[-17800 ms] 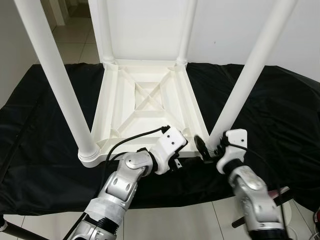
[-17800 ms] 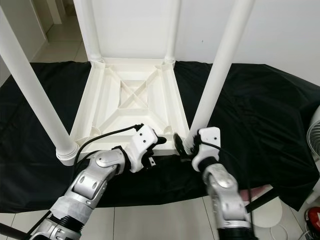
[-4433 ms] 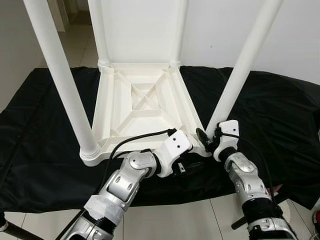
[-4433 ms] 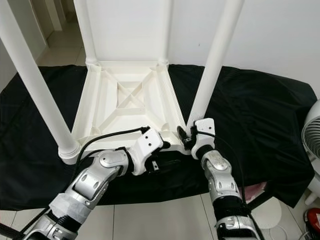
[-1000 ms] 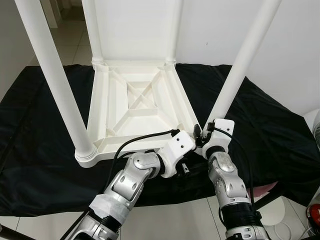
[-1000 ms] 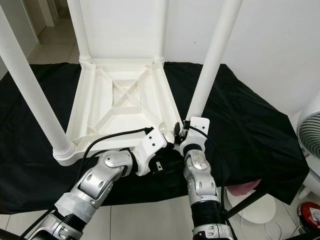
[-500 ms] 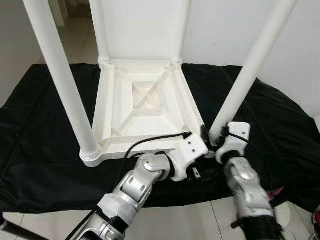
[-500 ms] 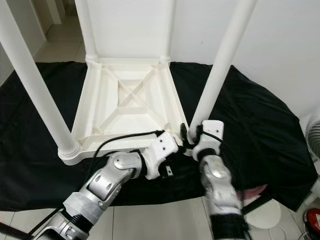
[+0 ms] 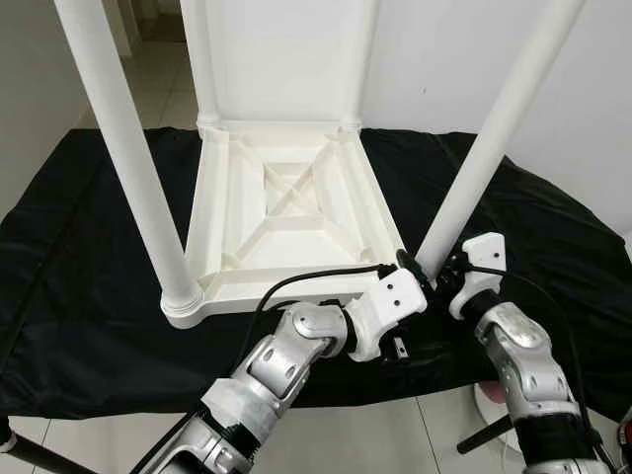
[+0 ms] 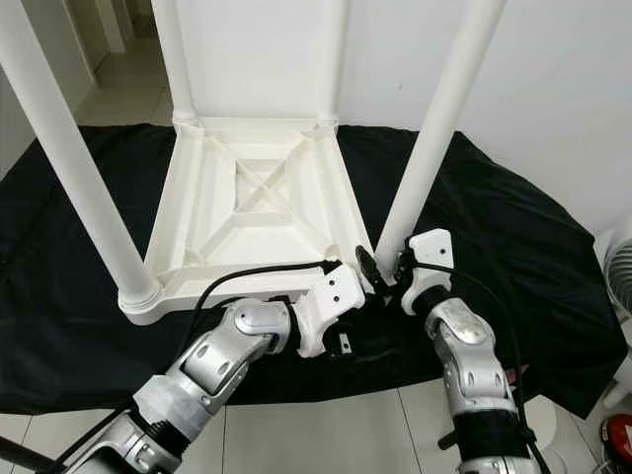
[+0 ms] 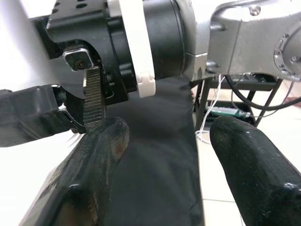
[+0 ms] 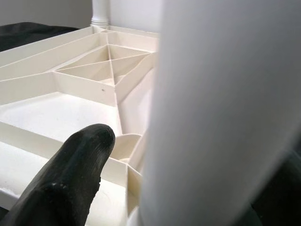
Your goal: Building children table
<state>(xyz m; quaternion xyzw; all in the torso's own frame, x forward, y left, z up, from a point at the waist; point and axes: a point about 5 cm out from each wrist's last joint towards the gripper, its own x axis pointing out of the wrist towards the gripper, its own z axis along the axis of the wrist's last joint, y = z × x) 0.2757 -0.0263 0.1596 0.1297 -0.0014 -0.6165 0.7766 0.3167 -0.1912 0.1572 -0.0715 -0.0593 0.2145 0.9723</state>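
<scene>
Table [image 9: 286, 212], white plastic and flipped upside down on the black cloth [image 9: 79, 247], shows me its ribbed underside with an X brace, four round legs standing up and running out of frame at the top. My right gripper [image 10: 383, 269] is at the base of the near right leg [image 9: 484, 158] at the table's front corner with its fingers around it, one fingertip [image 12: 70, 179] visible and the other hidden behind the leg, so I cannot tell how firmly it holds. My left gripper [image 11: 164, 174] sits just beside it at the table's front edge over the cloth's near border, fingers apart and empty, with tiled floor [image 9: 336, 434] below.
</scene>
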